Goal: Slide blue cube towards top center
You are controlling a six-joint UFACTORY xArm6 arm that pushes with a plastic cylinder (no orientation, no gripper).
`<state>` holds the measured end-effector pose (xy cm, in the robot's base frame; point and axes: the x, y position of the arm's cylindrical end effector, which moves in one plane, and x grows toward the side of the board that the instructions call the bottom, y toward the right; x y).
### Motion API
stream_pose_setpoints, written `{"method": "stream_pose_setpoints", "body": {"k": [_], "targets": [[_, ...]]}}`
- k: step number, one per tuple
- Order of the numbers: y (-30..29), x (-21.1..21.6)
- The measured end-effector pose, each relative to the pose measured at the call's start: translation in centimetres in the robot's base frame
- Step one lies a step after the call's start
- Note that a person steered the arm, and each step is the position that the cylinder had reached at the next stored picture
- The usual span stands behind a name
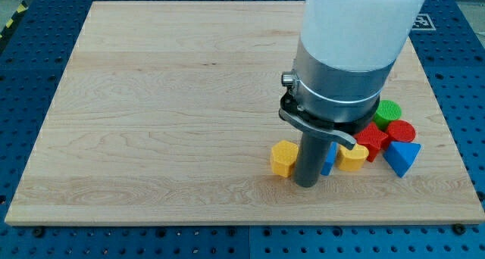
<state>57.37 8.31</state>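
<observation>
The blue cube (pixel 329 159) is mostly hidden behind my rod; only a thin blue sliver shows at the rod's right side, near the board's bottom right. My tip (pixel 306 184) rests on the board just below and left of that blue cube, between it and a yellow block (pixel 283 157) on the left. A second yellow block (pixel 352 157) touches the blue cube on its right.
A cluster sits right of the rod: a red star-like block (pixel 372 141), a red cylinder (pixel 402 132), a green cylinder (pixel 389 111) and a blue triangle (pixel 401 157). The wooden board's (pixel 151 123) bottom edge lies close below the tip. The arm's wide body hides the top right.
</observation>
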Motion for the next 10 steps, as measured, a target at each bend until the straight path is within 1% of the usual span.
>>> {"method": "stream_pose_setpoints", "body": {"k": [1,2,5,7,8,9,10], "targets": [[2.2,0.5],[2.9,-0.4],[1.7,-10.0],[-5.8,-11.0],[-7.7,-10.7],[-11.0,-12.2],[-13.6,-11.9]]}}
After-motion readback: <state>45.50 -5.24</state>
